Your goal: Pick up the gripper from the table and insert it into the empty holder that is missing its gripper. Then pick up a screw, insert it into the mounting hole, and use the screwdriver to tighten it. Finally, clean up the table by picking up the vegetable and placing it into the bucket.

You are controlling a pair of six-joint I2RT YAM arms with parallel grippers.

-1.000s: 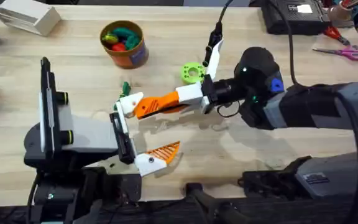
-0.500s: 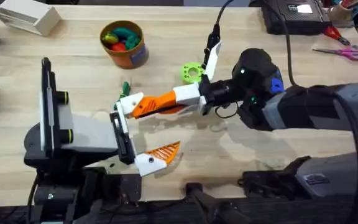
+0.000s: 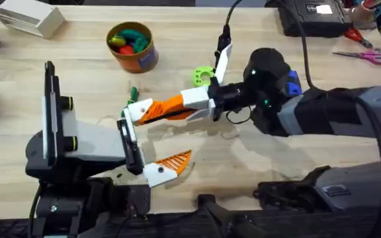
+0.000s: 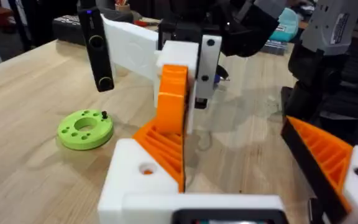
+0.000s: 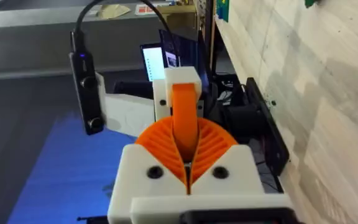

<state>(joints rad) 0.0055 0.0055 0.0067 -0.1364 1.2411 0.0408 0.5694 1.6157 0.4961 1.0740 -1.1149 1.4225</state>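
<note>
Clamping the gripper [image 3: 167, 108], right hand [image 3: 144, 112] meets the holder [image 3: 135, 110] on left hand [image 3: 152, 141], spread; tilt could jam or drop it.

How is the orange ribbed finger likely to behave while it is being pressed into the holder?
Probably stiff: the gripper juts straight from the right end effector toward the holder without sagging. Likely light, since it looks like small, ribbed plastic. Its ribs should resist slipping, though the wedge taper might let it twist.
</note>
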